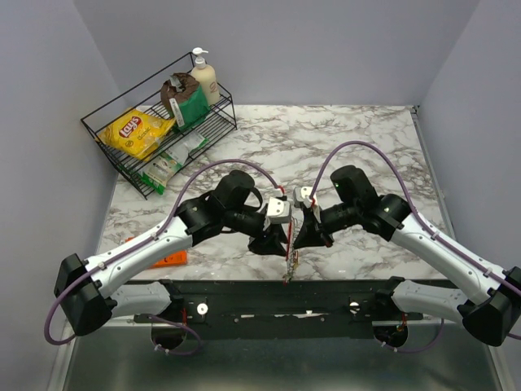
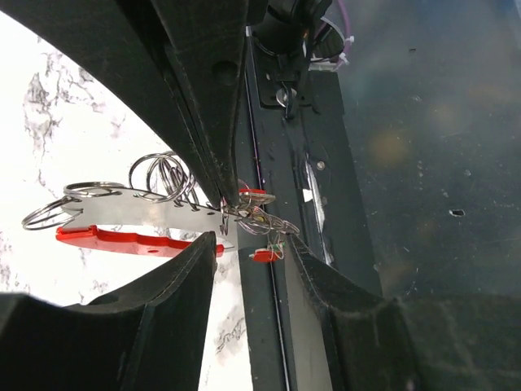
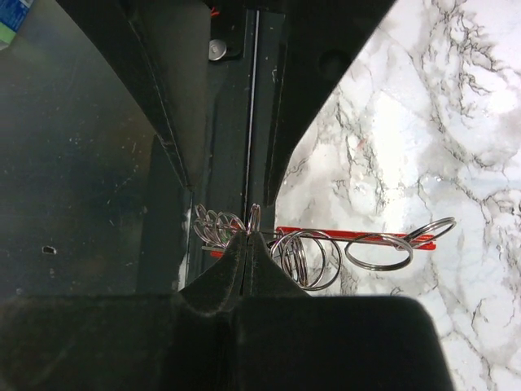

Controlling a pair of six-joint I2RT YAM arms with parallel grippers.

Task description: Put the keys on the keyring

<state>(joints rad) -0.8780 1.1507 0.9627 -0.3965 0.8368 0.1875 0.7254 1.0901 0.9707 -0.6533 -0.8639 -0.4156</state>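
While the right gripper (image 3: 247,243) is holding the keyring (image 2: 138,213) in closed jaws over the table's (image 1: 366,147) near edge, the left gripper (image 2: 251,248) is sitting half-spread around the keyring's near end. In my judgement it is needing a slow, square close on one of the keys (image 2: 259,218), avoiding the loose split rings (image 3: 305,257).

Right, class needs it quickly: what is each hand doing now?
Left hand: open, either side of the keys.
Right hand: closed on the keyring.
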